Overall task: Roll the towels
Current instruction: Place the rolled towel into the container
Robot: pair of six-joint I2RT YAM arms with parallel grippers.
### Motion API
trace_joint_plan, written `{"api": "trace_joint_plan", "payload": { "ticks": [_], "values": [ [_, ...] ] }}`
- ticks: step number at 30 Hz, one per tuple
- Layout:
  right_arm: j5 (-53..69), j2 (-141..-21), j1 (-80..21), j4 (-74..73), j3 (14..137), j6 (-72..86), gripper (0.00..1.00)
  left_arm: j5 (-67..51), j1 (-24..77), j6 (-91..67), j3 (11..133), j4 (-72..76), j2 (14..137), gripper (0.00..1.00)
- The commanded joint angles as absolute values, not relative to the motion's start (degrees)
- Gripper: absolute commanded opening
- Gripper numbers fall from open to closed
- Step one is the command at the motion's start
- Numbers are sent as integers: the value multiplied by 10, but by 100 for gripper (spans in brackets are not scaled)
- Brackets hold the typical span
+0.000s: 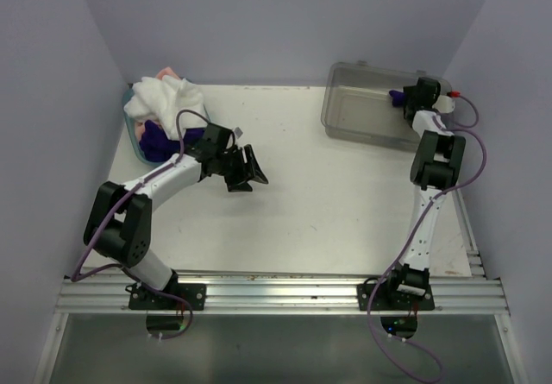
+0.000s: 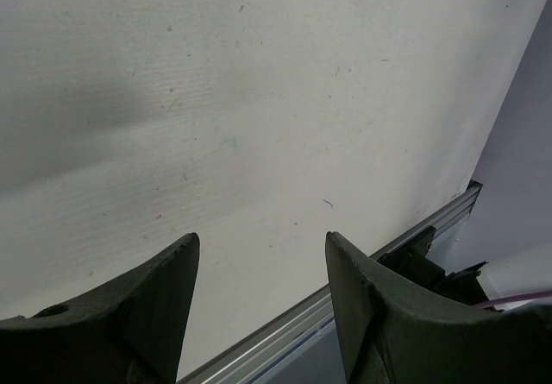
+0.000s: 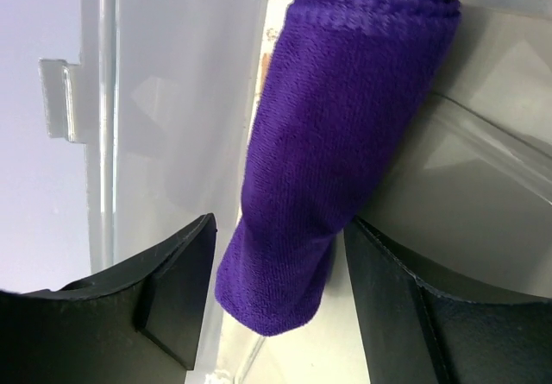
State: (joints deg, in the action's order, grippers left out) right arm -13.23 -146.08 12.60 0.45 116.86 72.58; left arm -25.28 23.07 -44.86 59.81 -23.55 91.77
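Right end effector (image 3: 278, 224) at the upper right, fingers spread, the rolled purple towel (image 3: 345, 125) lying loose between them in the clear bin (image 1: 354, 108). Left end effector (image 2: 263, 242) gapes over bare bench (image 2: 259, 99). The white towel (image 1: 164, 99) is heaped in the teal basket (image 1: 134, 138), upper left.

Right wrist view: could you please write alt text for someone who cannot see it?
A rolled dark purple towel lies between the parted fingers of the right hand, with a clear grey plastic bin behind it.
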Motion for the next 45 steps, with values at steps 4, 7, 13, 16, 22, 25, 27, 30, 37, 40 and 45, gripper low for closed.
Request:
{"api": "trace_joint_plan", "payload": {
  "ticks": [4, 7, 13, 16, 22, 25, 27, 30, 37, 40, 45],
  "values": [
    [-94, -1490, 133, 26, 1208, 729, 67, -248, 236, -458, 596, -227, 898, 64],
    [-84, -1502, 135, 14, 1233, 728, 67, -248, 236, -458, 598, -228, 899, 64],
    [-89, -1465, 137, 29, 1164, 735, 67, -251, 238, -456, 607, -226, 909, 64],
    [-109, -1425, 137, 32, 1103, 744, 67, -251, 240, -454, 606, -224, 905, 64],
    [-99, -1355, 139, 79, 998, 749, 70, -253, 241, -450, 605, -227, 896, 68],
    [-85, -1335, 141, 84, 983, 737, 73, -253, 243, -450, 595, -225, 883, 72],
    [-76, -1322, 141, 85, 975, 726, 74, -252, 243, -451, 589, -222, 869, 73],
    [-68, -1294, 141, 96, 953, 711, 75, -253, 243, -451, 577, -216, 852, 80],
    [28, -1245, 134, 107, 964, 632, 74, -253, 244, -435, 577, -218, 830, 92],
    [47, -1213, 111, 63, 1002, 523, 75, -237, 245, -418, 603, -242, 818, 94],
    [69, -1169, 70, -28, 1031, 412, 75, -199, 239, -388, 654, -282, 815, 97]
  ]
}}
